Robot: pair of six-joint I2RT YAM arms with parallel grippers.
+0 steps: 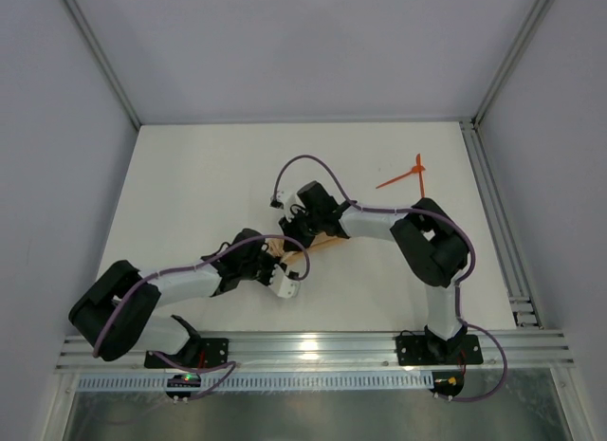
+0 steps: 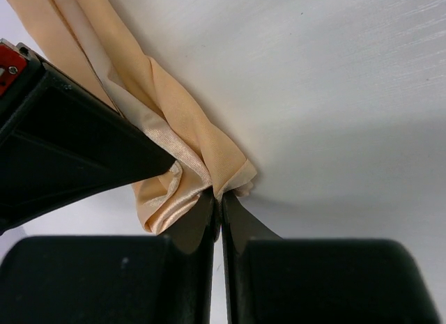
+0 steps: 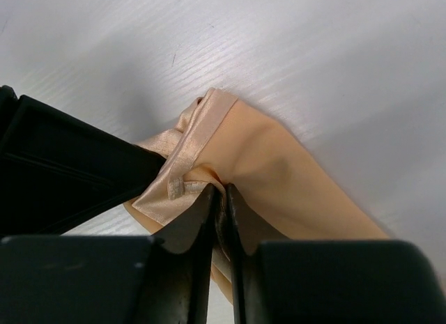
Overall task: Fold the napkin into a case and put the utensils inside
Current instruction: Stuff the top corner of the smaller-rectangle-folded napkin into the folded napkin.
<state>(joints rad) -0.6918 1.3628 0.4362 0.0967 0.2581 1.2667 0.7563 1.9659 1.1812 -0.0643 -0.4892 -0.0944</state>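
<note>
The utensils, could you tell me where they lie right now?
In the top view, the utensils lie far right on the table, beyond the right arm.

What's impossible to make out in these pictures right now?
Top view: napkin mostly hidden under the left arm and right arm; fold unreadable.
Top view: utensils too small to tell fork from the other.
Left wrist view: napkin runs off the top edge.
Right wrist view: napkin's near part hidden behind the fingers.
</note>
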